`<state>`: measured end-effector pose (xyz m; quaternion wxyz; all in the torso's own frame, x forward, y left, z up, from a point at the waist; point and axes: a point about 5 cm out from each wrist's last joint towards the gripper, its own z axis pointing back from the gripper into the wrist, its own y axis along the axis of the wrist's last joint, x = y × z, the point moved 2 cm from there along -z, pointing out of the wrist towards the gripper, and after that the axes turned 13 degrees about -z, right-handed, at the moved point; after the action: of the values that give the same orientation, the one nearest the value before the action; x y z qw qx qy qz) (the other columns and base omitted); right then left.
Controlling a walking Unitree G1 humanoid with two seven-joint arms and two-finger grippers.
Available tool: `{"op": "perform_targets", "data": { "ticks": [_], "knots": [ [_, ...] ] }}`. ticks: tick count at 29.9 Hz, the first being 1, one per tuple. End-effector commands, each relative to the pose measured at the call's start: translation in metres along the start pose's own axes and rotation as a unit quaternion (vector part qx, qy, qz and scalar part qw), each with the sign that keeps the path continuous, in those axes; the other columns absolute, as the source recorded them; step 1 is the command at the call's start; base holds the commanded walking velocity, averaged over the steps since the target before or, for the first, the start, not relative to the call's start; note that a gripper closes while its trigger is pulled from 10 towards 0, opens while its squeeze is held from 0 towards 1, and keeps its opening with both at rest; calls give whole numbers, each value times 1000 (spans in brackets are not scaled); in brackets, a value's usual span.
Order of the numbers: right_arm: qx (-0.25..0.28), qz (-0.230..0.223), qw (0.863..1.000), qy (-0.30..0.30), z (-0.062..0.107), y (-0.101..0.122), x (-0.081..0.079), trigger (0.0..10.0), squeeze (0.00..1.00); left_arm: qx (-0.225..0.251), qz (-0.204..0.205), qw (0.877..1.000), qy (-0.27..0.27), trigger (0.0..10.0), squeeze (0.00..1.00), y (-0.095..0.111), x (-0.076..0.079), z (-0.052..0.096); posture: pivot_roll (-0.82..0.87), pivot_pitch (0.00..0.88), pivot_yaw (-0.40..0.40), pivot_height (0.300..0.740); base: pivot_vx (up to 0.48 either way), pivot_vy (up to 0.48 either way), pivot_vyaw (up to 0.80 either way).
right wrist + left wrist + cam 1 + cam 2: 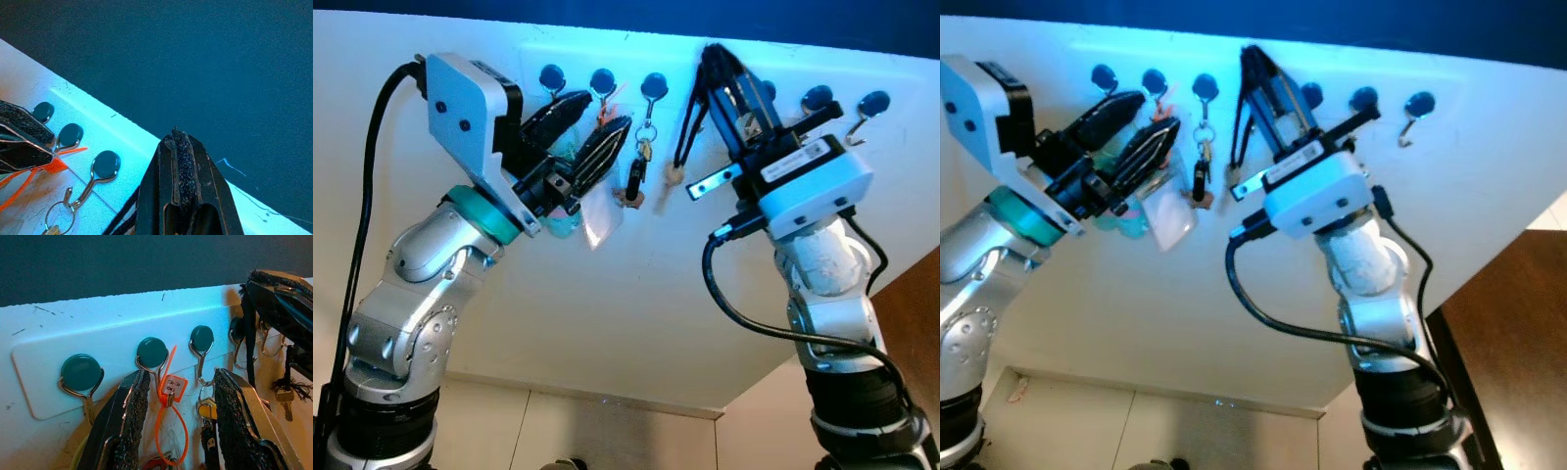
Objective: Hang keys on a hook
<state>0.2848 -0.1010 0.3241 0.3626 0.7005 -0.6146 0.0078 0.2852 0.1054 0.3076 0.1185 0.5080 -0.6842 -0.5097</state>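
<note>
Keys [642, 157] on third hook [653, 88] of white rack [44, 362].
Left gripper [590, 132] fingers spread wide, flanking orange tag [171, 387]. Right gripper [713, 61] pinched closed at rack top, black cord [687, 127] hanging beside it.

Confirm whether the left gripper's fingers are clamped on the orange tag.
No: the left gripper is open, its fingers on either side of the orange tag, which hangs free between them.

You get a strong blue cast over the upper part of the scene; the upper wall [636, 294] reads pale cyan, brightest along its upper edge, while the band above it is dark navy. The head views are sharp with soft shadows under the hooks [654, 86]. In the wrist views, the near fingers [128, 416] are dim but fairly sharp
</note>
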Motion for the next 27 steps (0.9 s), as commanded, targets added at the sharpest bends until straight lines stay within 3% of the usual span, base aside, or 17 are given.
{"op": "perform_targets", "data": {
  "ticks": [1,4,6,10,12,21,27],
  "knots": [
    [12,6,1000,2,-3,3,0,10000,0,-9,-1,1000,-1,10000,0,-4,1,2,26,0,83,740,0,0,0],
    [-1,-1,1000,23,-1,-2,-8,10000,0,-8,-1,1000,-2,10000,0,-4,1,2,29,0,81,740,0,0,0],
    [-43,-23,995,82,10,-14,-28,10000,0,-8,-1,1000,-2,10000,0,-4,1,2,30,0,80,740,0,0,0],
    [-56,-30,993,100,15,-18,-33,10000,0,-8,-1,1000,-2,10000,0,-4,1,3,30,0,80,740,0,0,0],
    [-84,-39,988,122,27,-23,-38,10000,0,-8,-1,1000,-2,10000,0,-4,0,3,27,0,82,740,0,0,0],
    [-124,-34,984,125,48,-30,-36,10000,0,-9,-1,1000,-5,10000,0,-5,1,3,25,0,87,740,0,0,0],
    [-104,-23,989,103,42,-24,-28,10000,0,-10,-1,1000,-7,10000,0,-5,1,3,27,0,90,740,0,0,0]
  ]
}}
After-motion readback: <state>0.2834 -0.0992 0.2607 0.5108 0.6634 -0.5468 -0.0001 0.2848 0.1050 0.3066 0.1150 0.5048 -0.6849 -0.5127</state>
